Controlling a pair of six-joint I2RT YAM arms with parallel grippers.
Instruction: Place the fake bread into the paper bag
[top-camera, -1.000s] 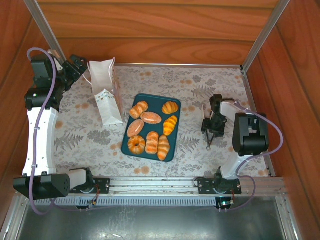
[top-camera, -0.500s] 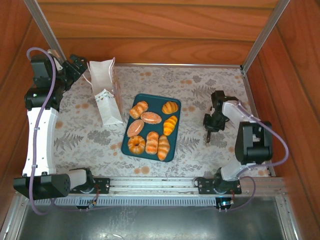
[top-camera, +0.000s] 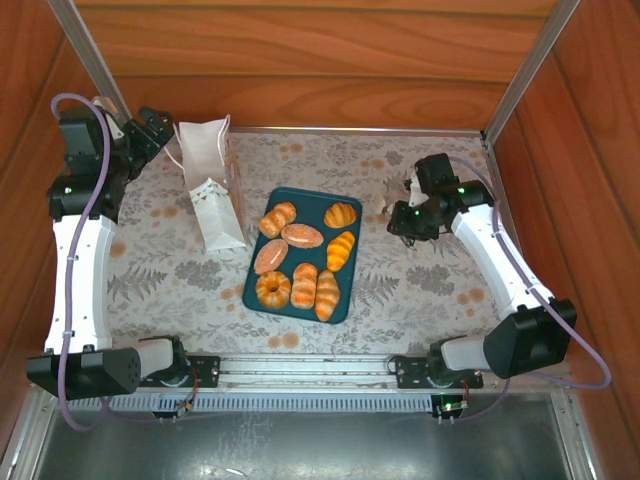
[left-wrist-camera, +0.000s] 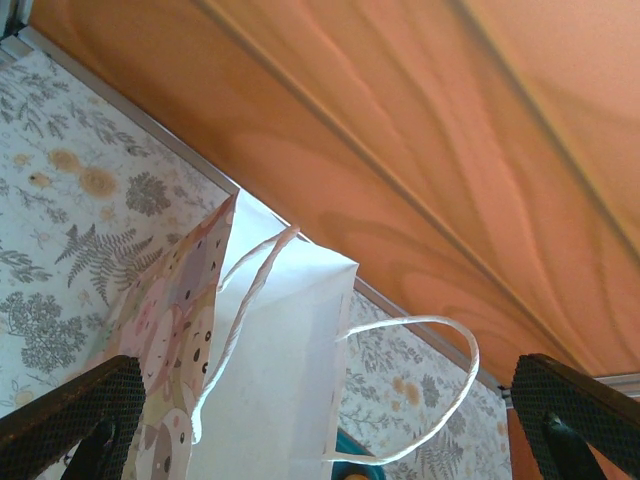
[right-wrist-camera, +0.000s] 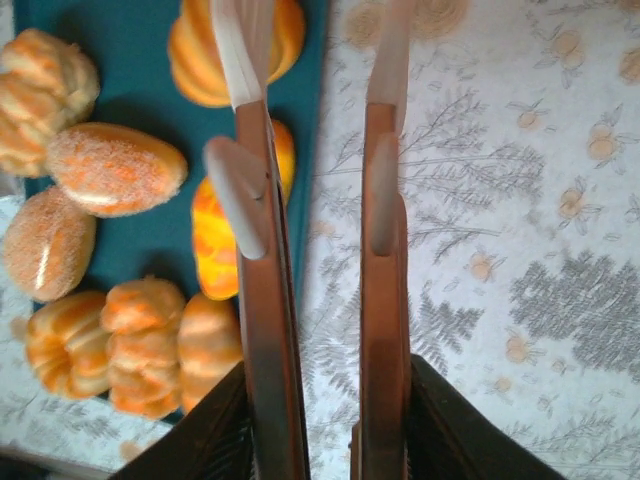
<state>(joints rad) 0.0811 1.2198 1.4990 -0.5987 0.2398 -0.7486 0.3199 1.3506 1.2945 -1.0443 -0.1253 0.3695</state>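
Right gripper (top-camera: 388, 207), holding tongs, beside tray (top-camera: 311, 206) of bread (top-camera: 303, 235); left gripper (top-camera: 152, 128), spread wide, beside bag (top-camera: 212, 190).

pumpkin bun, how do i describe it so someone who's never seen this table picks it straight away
Find the teal tray in the middle of the floral table. The pumpkin bun lies in the tray's near-left corner, the one closest to the left arm's base. It is the only round one, ribbed around a central dimple, while the rolls beside it are long and the bun behind it is a smooth oval.
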